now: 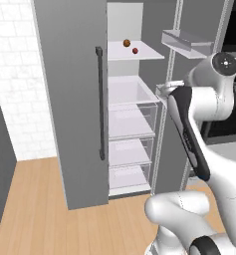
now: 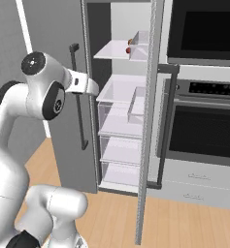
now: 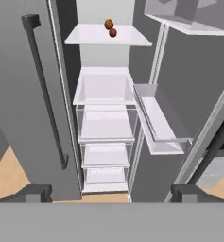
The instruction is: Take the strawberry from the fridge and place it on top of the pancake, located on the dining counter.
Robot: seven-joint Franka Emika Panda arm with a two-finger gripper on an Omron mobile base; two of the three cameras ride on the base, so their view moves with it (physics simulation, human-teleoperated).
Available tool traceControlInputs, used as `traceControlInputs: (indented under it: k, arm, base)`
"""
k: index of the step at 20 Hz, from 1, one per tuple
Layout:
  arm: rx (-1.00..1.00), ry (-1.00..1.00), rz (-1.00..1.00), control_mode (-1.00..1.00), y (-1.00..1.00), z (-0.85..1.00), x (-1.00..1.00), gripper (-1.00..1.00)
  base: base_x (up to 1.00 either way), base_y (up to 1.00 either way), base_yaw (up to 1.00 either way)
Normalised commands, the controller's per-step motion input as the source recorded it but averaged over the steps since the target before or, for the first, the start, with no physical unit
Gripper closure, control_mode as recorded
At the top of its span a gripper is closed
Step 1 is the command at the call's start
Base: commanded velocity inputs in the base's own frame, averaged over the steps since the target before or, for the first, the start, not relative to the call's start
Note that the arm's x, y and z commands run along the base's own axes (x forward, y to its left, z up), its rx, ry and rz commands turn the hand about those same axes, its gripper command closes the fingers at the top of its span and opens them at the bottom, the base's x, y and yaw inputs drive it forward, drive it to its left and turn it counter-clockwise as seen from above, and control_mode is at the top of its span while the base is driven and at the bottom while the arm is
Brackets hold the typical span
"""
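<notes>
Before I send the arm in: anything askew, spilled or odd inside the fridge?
Nothing stands out. The fridge has its right door swung open, shelves level and drawers shut. The strawberry sits on the top shelf beside an orange-brown ball, nothing spilled.

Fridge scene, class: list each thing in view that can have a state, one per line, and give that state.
Fridge: right door swung open, left door shut.
Strawberry: lying on the top shelf, beside the orange-brown ball, not held.
Drawers: pushed in, nothing visible inside.
Oven: door shut.
Gripper: open, holding nothing, outside the fridge and facing in.
</notes>
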Motion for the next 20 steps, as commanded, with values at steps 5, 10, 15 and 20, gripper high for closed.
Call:
traceControlInputs:
  k: [5,10,15,20]
  arm:
    - [0.00,-0.15,0.00,-1.00,0.19,0.71,-0.91,-1.00]
    - [0.00,-0.21,0.00,-1.00,0.13,0.50,-0.82,-1.00]
    - [0.01,-0.10,0.00,-1.00,0.09,0.44,-0.68,-1.00]
    - [0.16,0.00,0.04,-1.00,0.02,-0.13,-0.52,-1.00]
  base:
    - [0.00,0.00,0.00]
    - [0.00,0.00,0.00]
    - [0.00,0.00,0.00]
    - [0.00,0.00,0.00]
